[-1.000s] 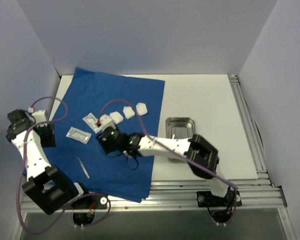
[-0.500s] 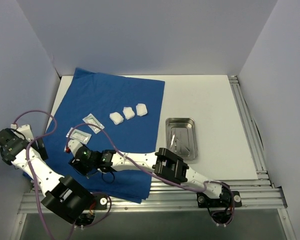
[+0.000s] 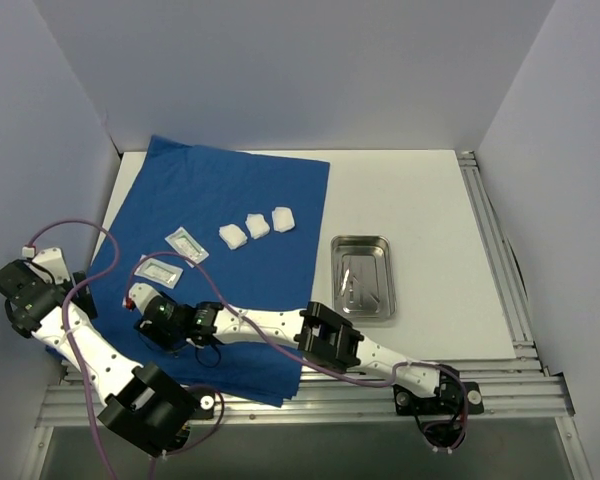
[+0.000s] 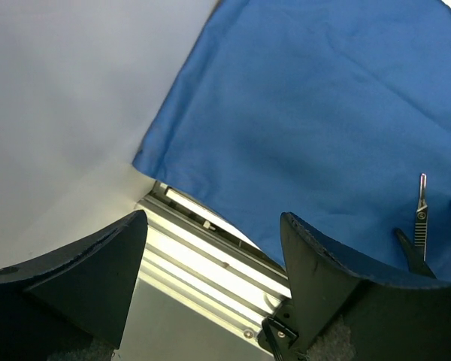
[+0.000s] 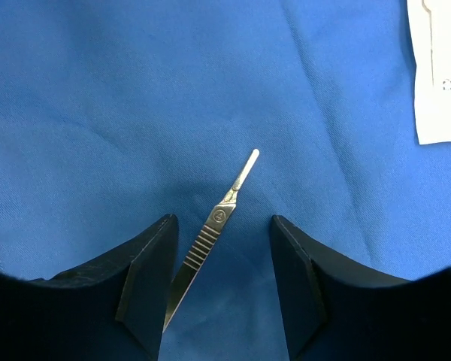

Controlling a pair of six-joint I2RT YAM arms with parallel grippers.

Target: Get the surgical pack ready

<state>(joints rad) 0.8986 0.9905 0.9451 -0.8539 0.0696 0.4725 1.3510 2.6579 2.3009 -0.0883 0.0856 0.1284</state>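
While the right arm's fingers [image 5: 146, 278] stand spread on either side of a thin metal instrument [image 5: 210, 229] that lies flat on the blue cloth [image 3: 230, 195], not pinching it, the left arm's fingers [image 4: 90, 278] hang wide apart and empty over the cloth's near left corner at the tabletop [image 3: 410, 190] edge. Three white gauze pads [image 3: 257, 226] and two flat packets [image 3: 187, 245] rest farther up the cloth, and the steel tray [image 3: 360, 241] sits on bare tabletop just to its right.
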